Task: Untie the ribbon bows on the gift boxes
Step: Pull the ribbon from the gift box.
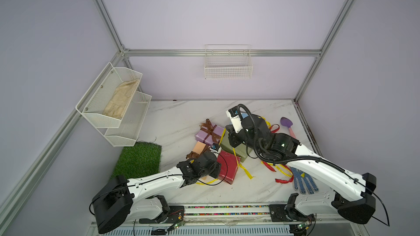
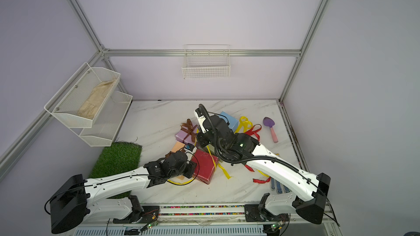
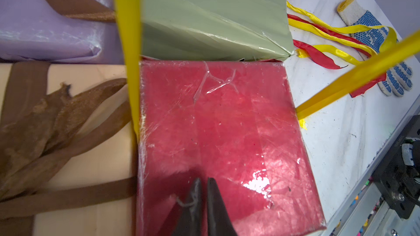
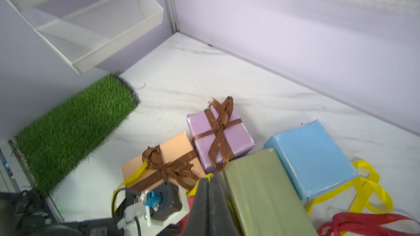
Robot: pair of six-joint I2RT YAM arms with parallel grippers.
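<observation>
Closest in, my left pincer (image 3: 203, 181) hangs closed and empty over the dark red box (image 3: 222, 132), whose yellow ribbon (image 3: 129, 42) my right pincer (image 4: 208, 179) pinches taut; the tied brown bow (image 3: 45, 119) lies just beside it on the peach box (image 3: 102, 155), nearer my left.

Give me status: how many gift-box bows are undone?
Done: light blue paper-wrapped box, olive green box and dark red box carry no bow; a loose red satin ribbon and yellow loops lie nearby. In hand: right claw is shut, apparently on the taut yellow ribbon beside the red box; left claw is shut above that box. Left: tied brown bows on the lilac box and peach box.
</observation>
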